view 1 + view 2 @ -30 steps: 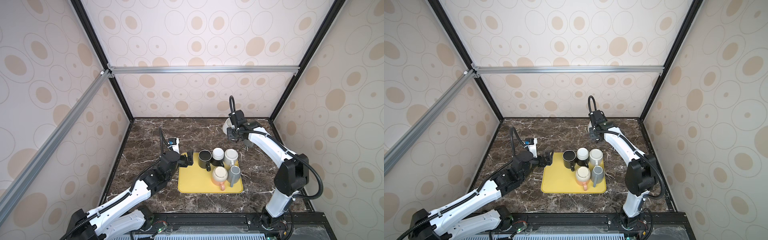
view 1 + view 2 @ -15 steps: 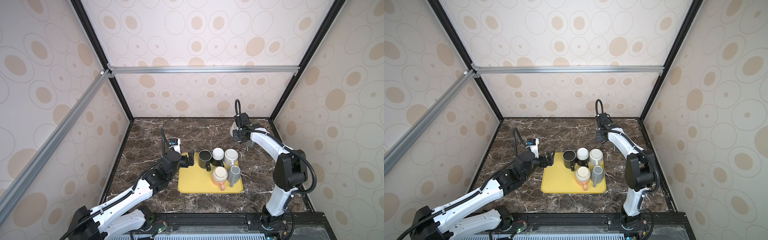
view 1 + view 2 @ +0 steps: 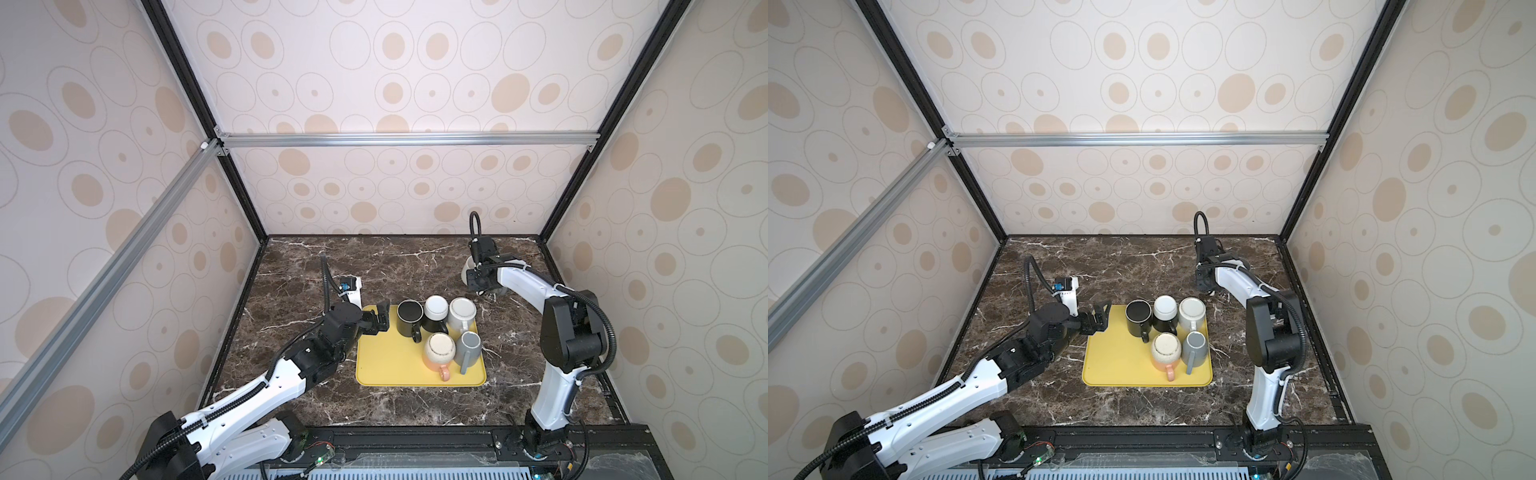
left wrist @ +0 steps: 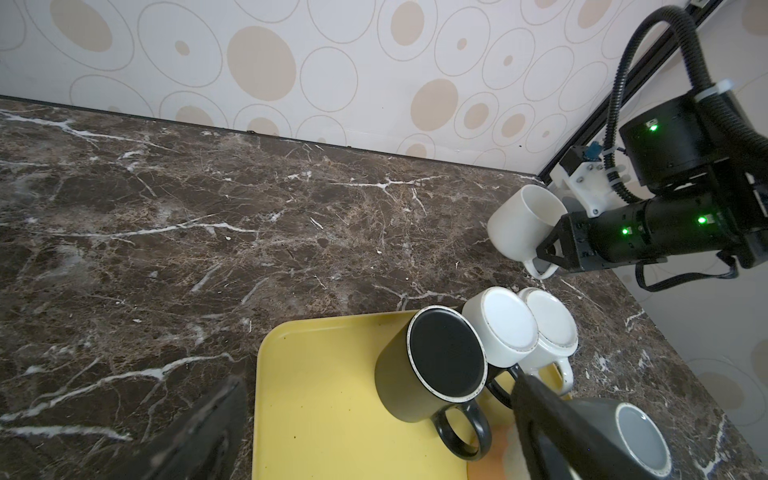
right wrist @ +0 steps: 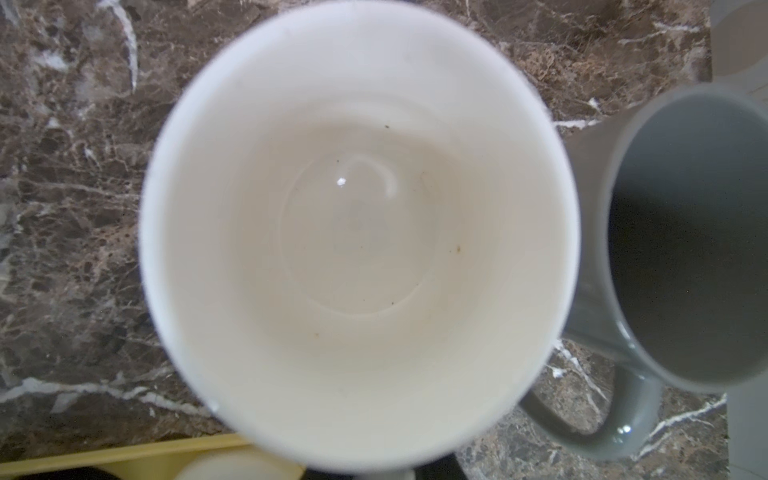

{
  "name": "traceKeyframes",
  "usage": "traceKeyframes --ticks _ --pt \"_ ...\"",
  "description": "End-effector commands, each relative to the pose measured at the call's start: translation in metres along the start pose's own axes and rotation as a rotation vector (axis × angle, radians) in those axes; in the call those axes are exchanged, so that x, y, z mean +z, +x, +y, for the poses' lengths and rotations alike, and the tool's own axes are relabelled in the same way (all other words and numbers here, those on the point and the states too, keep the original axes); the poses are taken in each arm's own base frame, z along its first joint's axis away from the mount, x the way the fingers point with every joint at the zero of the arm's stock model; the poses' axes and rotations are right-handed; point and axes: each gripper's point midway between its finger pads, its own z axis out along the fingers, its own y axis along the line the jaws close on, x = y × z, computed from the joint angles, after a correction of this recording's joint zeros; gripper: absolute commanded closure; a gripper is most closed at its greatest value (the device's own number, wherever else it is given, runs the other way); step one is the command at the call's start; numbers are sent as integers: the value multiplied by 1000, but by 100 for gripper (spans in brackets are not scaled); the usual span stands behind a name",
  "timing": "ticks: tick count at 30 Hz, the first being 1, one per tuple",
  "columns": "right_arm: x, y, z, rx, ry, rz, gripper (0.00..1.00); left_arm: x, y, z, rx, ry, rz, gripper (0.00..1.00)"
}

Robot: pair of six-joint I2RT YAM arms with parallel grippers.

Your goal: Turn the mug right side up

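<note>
The white mug (image 4: 521,222) tilts mouth-upward near the back right corner of the marble table (image 3: 374,266), its handle pinched in the clenched right gripper (image 4: 544,259); the left wrist view shows that grip, while the right wrist view only looks down into the mug, with a grey mug (image 5: 681,232) upright just beside it. The left gripper (image 3: 377,322) gapes wide, holding nothing, at the back left edge of the yellow tray (image 3: 386,365); open marble stretches behind the tray.

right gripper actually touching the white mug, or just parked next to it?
Touching. The left wrist view shows the right gripper closed on the white mug at its handle, with no gap between them.
</note>
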Motion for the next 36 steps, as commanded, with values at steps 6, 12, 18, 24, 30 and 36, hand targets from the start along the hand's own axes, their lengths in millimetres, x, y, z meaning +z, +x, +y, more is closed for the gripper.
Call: traceKeyframes --ticks 6,12,18,24,30,36 --pt "6 -19 -1 63 -10 -57 100 2 -2 1 -17 1 -9 0" --pt "11 -16 -1 70 -5 -49 100 3 2 2 -16 0 -4 0" --pt "17 -13 -2 76 -8 -43 100 3 4 2 -16 1 2 0" --pt "23 -8 -4 86 -5 -30 100 4 6 2 -20 5 4 0" --pt "27 -5 1 93 -30 -20 100 5 7 2 -22 6 7 0" --pt "29 -2 -1 94 -16 -14 100 5 10 2 -34 14 12 0"
